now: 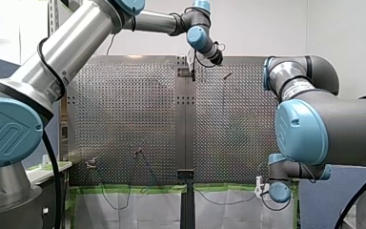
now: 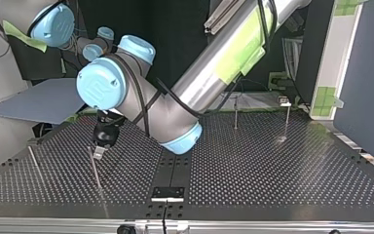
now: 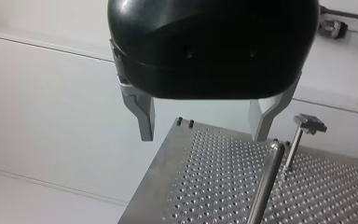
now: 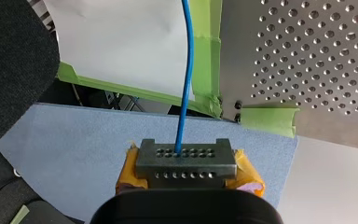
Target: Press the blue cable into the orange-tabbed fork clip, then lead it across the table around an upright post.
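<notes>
Right wrist view: my right gripper (image 4: 186, 156) is clamped on the blue cable (image 4: 185, 93). The cable comes out between its yellow pads (image 4: 248, 173) and runs straight ahead, away from the gripper, past the green tape (image 4: 205, 56) on the edge of the table (image 4: 317, 56). The gripper hangs just off that edge, not over the holes.

In the front view this gripper sits at the lower right of the frame, and the cable sags along the table's bottom edge towards the left. At the lower left stands a small fitting, and right of it the reddish one that I take for the fork clip (image 1: 91, 163), with the cable at it, though its orange tab is too small to make out. So the clip lies well apart from the holding gripper, leftward across the frame, and the cable's length runs roughly along that same line. I judge the coming move to be a press down.

My left gripper (image 3: 203, 135) is empty, its metal fingers (image 3: 144, 116) spread wide. It hovers near an upright post (image 3: 266, 182) at the upper middle of the front view, well apart from cable and clip. The left arm is the one to move next, while the right stays still, holding the cable.
</notes>
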`<state>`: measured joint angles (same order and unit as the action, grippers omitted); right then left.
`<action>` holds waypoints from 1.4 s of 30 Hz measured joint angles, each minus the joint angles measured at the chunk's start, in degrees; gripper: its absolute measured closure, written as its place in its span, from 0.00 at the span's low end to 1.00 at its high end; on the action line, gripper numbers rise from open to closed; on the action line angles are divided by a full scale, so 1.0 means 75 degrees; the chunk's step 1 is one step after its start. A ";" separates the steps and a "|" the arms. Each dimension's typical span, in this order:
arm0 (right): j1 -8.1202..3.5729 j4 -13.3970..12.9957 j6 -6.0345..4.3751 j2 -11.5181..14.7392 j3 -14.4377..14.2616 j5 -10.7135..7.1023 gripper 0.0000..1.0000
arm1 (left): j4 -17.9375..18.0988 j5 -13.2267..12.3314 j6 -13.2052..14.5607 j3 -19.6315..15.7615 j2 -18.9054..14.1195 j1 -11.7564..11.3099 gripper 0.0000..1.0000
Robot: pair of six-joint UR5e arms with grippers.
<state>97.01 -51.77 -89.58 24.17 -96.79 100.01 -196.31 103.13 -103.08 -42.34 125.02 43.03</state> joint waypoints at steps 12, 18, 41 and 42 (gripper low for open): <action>0.0030 0.0023 -0.0002 -0.0005 0.0007 -0.0001 1.00 | -0.0187 0.0043 -0.0300 0.0000 -0.0001 -0.0063 0.00; 0.0037 0.0033 -0.0001 -0.0004 0.0008 -0.0004 1.00 | -0.0332 0.0452 -0.0276 0.0000 -0.0001 -0.0064 0.00; 0.0043 0.0042 -0.0001 -0.0004 0.0013 -0.0004 1.00 | -0.0663 0.1275 0.0215 0.0000 -0.0002 -0.0031 0.00; 0.0044 0.0043 -0.0001 -0.0004 0.0015 -0.0006 1.00 | -0.0661 0.1271 0.0219 0.0000 -0.0002 -0.0030 0.00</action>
<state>97.34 -51.46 -89.59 24.14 -96.67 99.97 -201.26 112.66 -101.44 -42.34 125.01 42.81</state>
